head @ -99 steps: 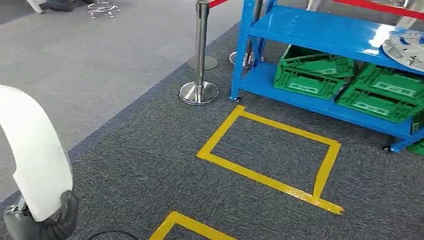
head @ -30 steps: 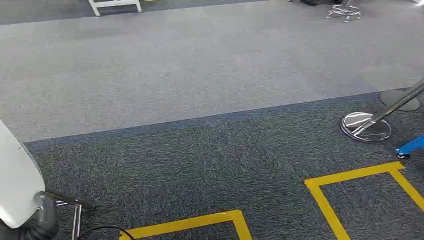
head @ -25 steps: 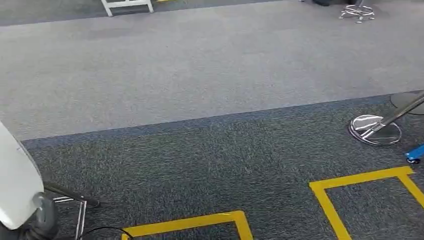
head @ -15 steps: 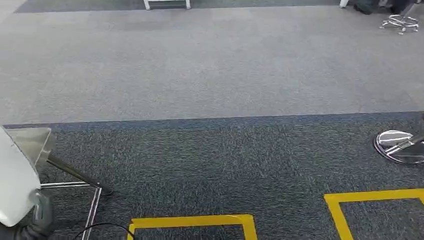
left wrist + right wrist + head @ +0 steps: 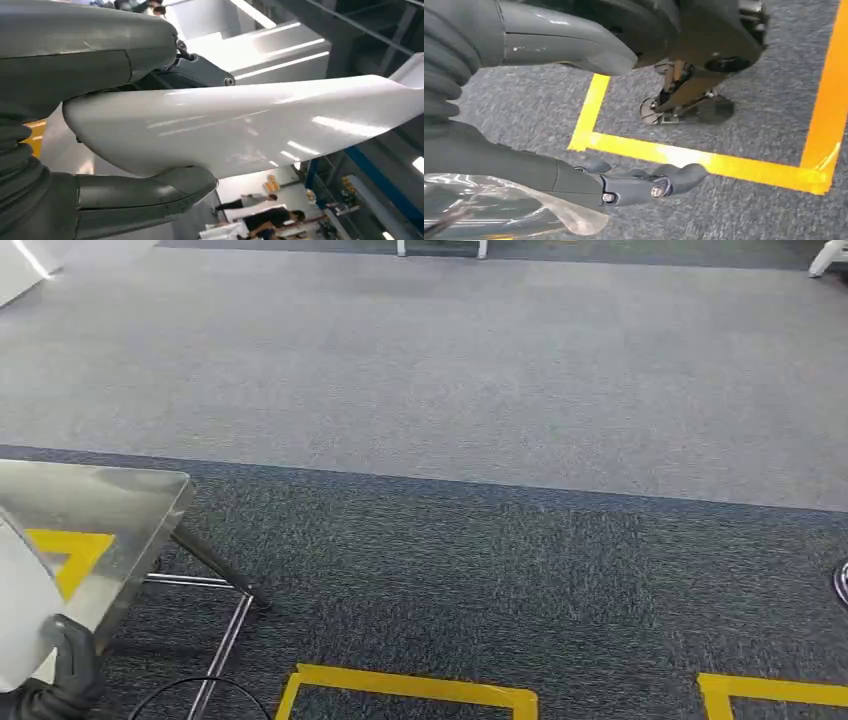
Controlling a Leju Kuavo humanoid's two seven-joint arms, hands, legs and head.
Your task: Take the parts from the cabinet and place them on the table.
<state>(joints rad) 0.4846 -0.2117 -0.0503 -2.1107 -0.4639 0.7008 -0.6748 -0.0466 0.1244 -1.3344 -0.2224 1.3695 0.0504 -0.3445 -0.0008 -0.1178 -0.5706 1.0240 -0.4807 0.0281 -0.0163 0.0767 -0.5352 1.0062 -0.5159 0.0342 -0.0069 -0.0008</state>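
The left hand (image 5: 100, 165) grips a glossy white moulded part (image 5: 240, 125), thumb under it and darker fingers (image 5: 195, 75) closed over its upper face; in the head view the same part (image 5: 25, 610) sits at the lower left corner, just in front of a steel table (image 5: 100, 510) that bears a yellow tape mark (image 5: 70, 555). The right hand (image 5: 589, 145) hangs above dark carpet (image 5: 520, 590) crossed by yellow floor tape (image 5: 704, 162), its fingers apart, with a clear curved piece (image 5: 509, 205) lying against its lower fingers, possibly held, though contact cannot be confirmed
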